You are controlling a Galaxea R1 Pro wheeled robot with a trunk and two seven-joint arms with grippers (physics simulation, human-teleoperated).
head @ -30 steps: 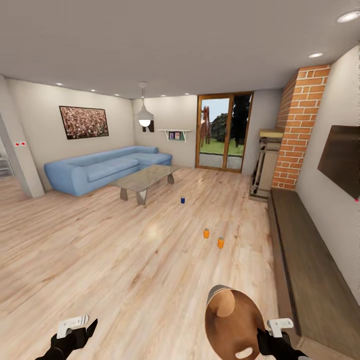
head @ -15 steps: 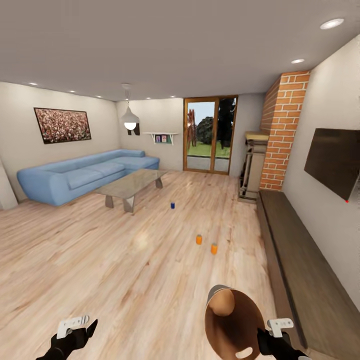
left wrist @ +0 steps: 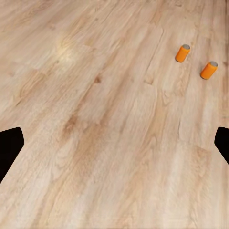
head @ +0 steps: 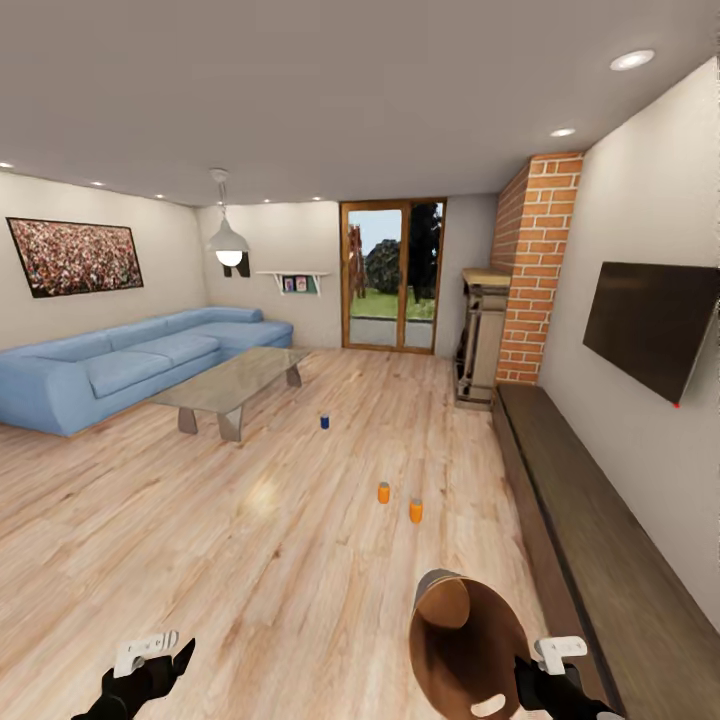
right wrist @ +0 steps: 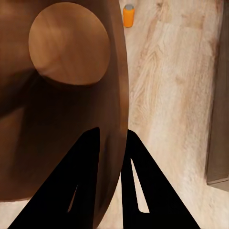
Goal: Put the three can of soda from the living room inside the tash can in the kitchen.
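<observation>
Three cans: standing upright on the wood floor [head: 200, 560] of the living room, well apart from both grippers
Blue can [head: 324, 422]: sitting farthest from the robot, near the glass coffee table [head: 230, 380]
Orange cans: the nearer one [head: 416, 511] and the farther one [head: 383, 492] are standing just beside each other, ahead of the bin; the left wrist view is showing both, [left wrist: 209, 70] and [left wrist: 182, 53]
Bin [head: 465, 640]: hanging tilted at the right side of the head view, its copper-brown inside and round bottom facing the camera, off the floor
Right gripper [head: 535, 668]: closing narrowly on the bin's rim; the right wrist view is showing one dark finger [right wrist: 78, 186] inside the wall and the other outside it, with the wall [right wrist: 119, 95] pinched between them
Left gripper [head: 150, 660]: hanging low at the left of the head view, holding nothing; in the left wrist view its two dark fingertips [left wrist: 9, 145] are sitting far apart at opposite edges, so the jaws are standing wide
Room: blue corner sofa [head: 110, 365] lying along the left wall, brick chimney [head: 530, 265] and wall television [head: 650, 325] on the right, glass door [head: 392, 275] at the far end
Right wrist view also: catching one orange can [right wrist: 129, 15] beyond the bin's rim
</observation>
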